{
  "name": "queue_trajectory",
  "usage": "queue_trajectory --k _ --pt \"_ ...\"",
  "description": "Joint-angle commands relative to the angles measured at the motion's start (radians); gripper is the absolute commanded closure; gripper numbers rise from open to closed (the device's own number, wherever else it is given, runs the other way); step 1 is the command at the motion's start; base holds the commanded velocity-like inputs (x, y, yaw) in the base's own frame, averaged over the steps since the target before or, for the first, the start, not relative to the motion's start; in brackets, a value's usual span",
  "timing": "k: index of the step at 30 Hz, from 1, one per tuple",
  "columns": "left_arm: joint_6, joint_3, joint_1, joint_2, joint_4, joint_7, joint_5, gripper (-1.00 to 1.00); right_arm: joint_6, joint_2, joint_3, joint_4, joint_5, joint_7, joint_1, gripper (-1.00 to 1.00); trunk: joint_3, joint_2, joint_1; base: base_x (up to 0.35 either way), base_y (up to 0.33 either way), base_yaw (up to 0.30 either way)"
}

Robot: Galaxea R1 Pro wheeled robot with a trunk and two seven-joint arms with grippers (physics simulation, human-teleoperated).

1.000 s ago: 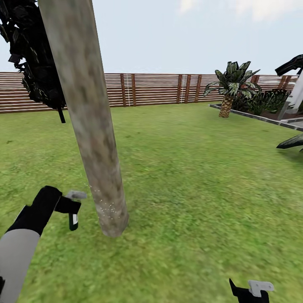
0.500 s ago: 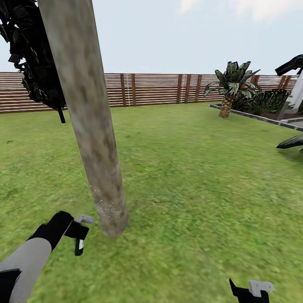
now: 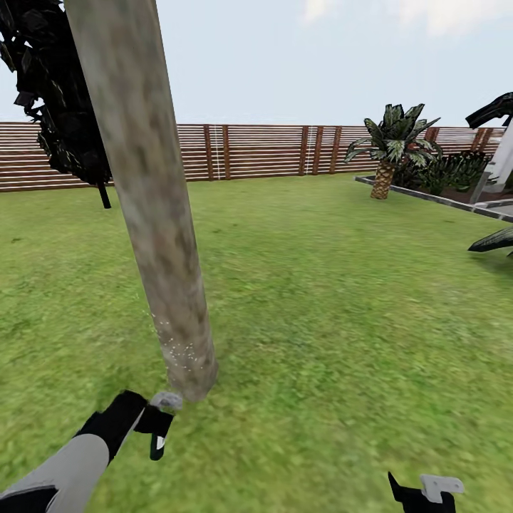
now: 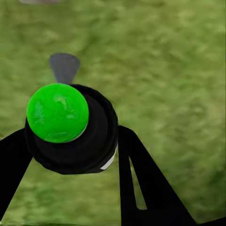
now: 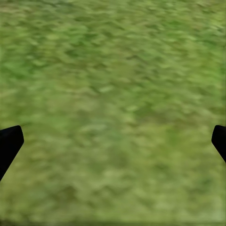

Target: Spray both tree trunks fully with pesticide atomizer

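One tree trunk (image 3: 153, 214) stands before you, white pesticide (image 3: 182, 350) specks near its base. Your left gripper (image 3: 158, 427) is clamped on the one pesticide atomizer (image 4: 70, 129), low beside that base; it looks light and rigid, so grip the body. Your right gripper (image 3: 425, 491) hangs spread, empty.

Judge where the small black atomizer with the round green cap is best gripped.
Grip the black atomizer on its round body just under the green cap, coming from two opposite sides, because the curved wall offers matching faces. The left pincer holds it so.
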Motion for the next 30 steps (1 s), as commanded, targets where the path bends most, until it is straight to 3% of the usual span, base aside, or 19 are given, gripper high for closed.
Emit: queue_trajectory --k 1,4,5,8,11,13,17,21,23,25,30 --pt "-0.006 0.031 0.009 0.001 0.000 0.029 0.004 1.00 0.000 0.000 0.000 0.006 0.000 0.000 0.000 -1.00 0.000 0.000 0.000 0.000 0.000 0.000" --pt "-0.013 0.156 0.017 -0.002 -0.008 0.108 0.004 1.00 0.000 0.000 0.000 0.015 0.000 0.000 0.000 -1.00 0.000 0.000 0.000 0.000 0.000 0.000" --pt "-0.014 0.177 0.018 -0.003 -0.010 0.129 0.004 1.00 0.000 0.000 0.000 0.016 0.000 0.000 0.000 -1.00 0.000 0.000 0.000 0.000 0.000 0.000" --pt "-0.013 0.212 0.018 -0.011 -0.017 0.203 0.005 1.00 0.000 0.001 0.000 0.017 0.001 0.000 0.000 -1.00 0.000 0.000 0.000 0.000 0.000 0.000" --pt "-0.010 0.230 0.018 -0.017 -0.061 0.223 0.008 1.00 0.000 0.001 0.001 0.017 0.002 0.000 0.000 -1.00 0.000 0.000 0.000 -0.200 -0.013 0.000" --pt "-0.011 0.268 0.018 -0.030 -0.085 0.238 0.007 1.00 0.000 0.000 0.001 0.017 0.004 0.000 0.000 -1.00 0.000 0.000 0.000 -0.279 -0.126 0.000" --pt "-0.012 0.292 0.018 -0.044 -0.091 0.283 0.009 1.00 0.000 0.000 0.001 0.017 0.005 0.001 0.000 -1.00 0.000 0.000 0.000 -0.162 -0.213 0.000" --pt "-0.019 0.292 0.018 -0.098 -0.094 0.287 0.014 1.00 0.000 0.000 0.001 0.015 0.003 0.001 0.000 -1.00 0.000 0.000 0.000 -0.013 -0.266 0.000" --pt "-0.075 0.293 0.018 -0.126 -0.094 0.290 0.014 1.00 0.000 0.000 0.001 0.014 0.003 0.001 0.000 -1.00 0.000 0.000 0.000 0.109 -0.252 0.009" --pt "-0.114 0.295 0.018 -0.132 -0.094 0.290 0.014 1.00 0.000 0.000 0.001 0.014 0.003 0.001 0.000 -1.00 0.000 0.000 0.000 0.179 -0.203 0.108" --pt "-0.134 0.297 0.018 -0.132 -0.094 0.291 0.014 1.00 0.000 0.000 0.001 0.015 0.003 0.000 0.000 -1.00 0.000 0.000 0.000 -0.057 -0.063 0.154"
